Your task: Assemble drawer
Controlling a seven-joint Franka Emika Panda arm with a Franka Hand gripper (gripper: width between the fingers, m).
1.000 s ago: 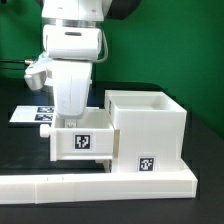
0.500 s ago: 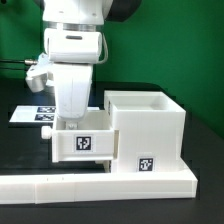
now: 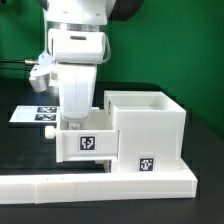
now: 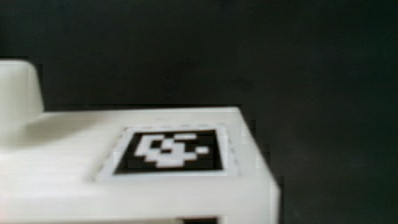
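Starting at the exterior view's left, you had the marker board [image 3: 34,113] lying flat on the black table [image 3: 20,150], toward the table's far left edge, partly hidden behind the arm. Next to it, your white Panda arm [image 3: 78,60] came straight down, and its end effector [image 3: 76,124] sat at the top of the drawer [image 3: 85,143], right against the upper edge of the front panel. The fingers were hidden by the arm body and the drawer, so I cannot tell you whether the end effector was clenched or released.

The drawer showed its square black-and-white marker [image 3: 88,143] on the front and stood partly pushed into the casing [image 3: 148,130], with its front still sticking out toward the exterior view's left. The casing, an open-top white cube, carried its own marker [image 3: 147,164] low on the front face. Along the table's near edge, the low white border wall [image 3: 100,183] ran in front of both drawer and casing.

In the wrist view you saw a white surface [image 4: 71,150] with a blurred marker [image 4: 169,150], against the dark table.
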